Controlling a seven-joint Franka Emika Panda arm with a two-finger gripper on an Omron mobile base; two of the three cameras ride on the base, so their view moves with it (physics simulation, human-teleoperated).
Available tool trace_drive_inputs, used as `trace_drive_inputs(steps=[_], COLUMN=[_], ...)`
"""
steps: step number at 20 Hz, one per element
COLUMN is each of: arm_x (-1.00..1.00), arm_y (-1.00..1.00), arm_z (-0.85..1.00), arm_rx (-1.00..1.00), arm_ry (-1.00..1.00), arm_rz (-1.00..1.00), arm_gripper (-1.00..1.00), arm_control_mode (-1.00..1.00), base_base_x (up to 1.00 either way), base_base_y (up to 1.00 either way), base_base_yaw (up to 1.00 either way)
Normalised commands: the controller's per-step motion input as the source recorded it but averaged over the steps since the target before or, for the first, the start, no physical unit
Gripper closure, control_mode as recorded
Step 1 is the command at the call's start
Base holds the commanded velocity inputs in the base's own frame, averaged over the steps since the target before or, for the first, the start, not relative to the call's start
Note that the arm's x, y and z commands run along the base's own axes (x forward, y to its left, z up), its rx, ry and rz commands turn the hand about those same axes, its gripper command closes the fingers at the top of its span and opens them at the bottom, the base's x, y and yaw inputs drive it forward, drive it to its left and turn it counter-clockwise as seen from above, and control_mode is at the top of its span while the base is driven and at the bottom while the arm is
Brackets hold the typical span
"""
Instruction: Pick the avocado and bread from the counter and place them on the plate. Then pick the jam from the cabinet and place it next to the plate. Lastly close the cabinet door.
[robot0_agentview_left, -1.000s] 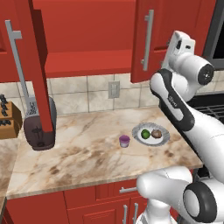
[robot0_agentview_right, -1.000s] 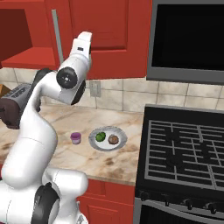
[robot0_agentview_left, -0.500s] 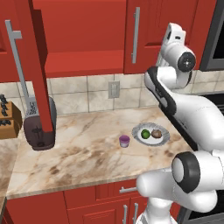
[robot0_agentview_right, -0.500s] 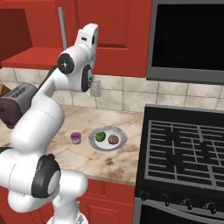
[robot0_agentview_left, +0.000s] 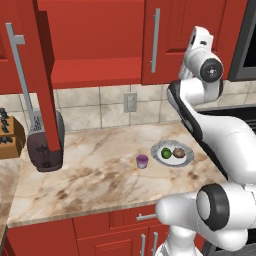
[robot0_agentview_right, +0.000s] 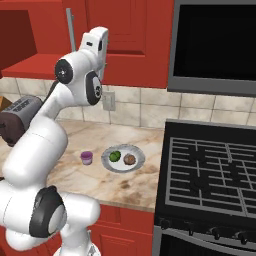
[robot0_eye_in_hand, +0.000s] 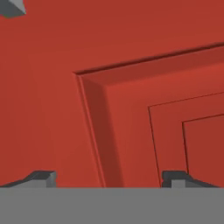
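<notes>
**Food plated, jam set down, one door left standing open**

Left base view shows the plate (robot0_agentview_left: 173, 154) on the counter (robot0_agentview_left: 100, 175) with the avocado (robot0_agentview_left: 166, 153) and the bread (robot0_agentview_left: 179, 152) side by side on it, and the jam (robot0_agentview_left: 142, 160) standing just beside the plate's left rim. From where things lie, I'd say only the cabinet (robot0_agentview_left: 95, 45) remains: its left door (robot0_agentview_left: 44, 75) juts out toward the room, edge-on, the long silver handle (robot0_agentview_left: 22, 75) running vertically down its face, above the toaster (robot0_agentview_left: 45, 142).

The arm is raised high at the right, its hand up against the closed right-hand door (robot0_agentview_left: 170, 35). In the hand view the gripper (robot0_eye_in_hand: 109, 177) has its two tips spread wide apart with nothing between them, looking straight at a red panelled door face (robot0_eye_in_hand: 153, 109) close ahead.

So the open door lies well off to the left of the gripper, across the whole cabinet opening. Its long axis is upright, and I judge a sideways sweep against its outer face would be needed to swing it shut.
</notes>
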Motion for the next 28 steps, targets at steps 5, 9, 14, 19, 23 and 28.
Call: trace_drive_inputs(steps=[5,9,14,19,23,28], arm_x=[-0.94,-1.0,-1.0,-1.0,-1.0,-0.89], arm_y=[0.0,0.05,0.36,0.75,0.61,0.55], arm_z=[0.12,0.0,0.0,0.0,0.0,0.0], arm_rx=[0.0,0.0,-0.03,-0.09,-0.06,-0.03], arm_ry=[0.0,0.0,0.0,-0.02,-0.1,-0.15], arm_rz=[0.0,0.0,0.0,-0.06,-0.21,-0.34], arm_gripper=[-1.0,-1.0,-1.0,-1.0,-1.0,-1.0], arm_control_mode=[-1.0,-1.0,-1.0,-1.0,-1.0,-1.0], base_base_x=[0.0,0.0,0.0,0.0,0.0,0.0], base_base_y=[0.0,0.0,0.0,0.0,0.0,0.0], base_base_yaw=[0.0,0.0,0.0,0.0,0.0,0.0])
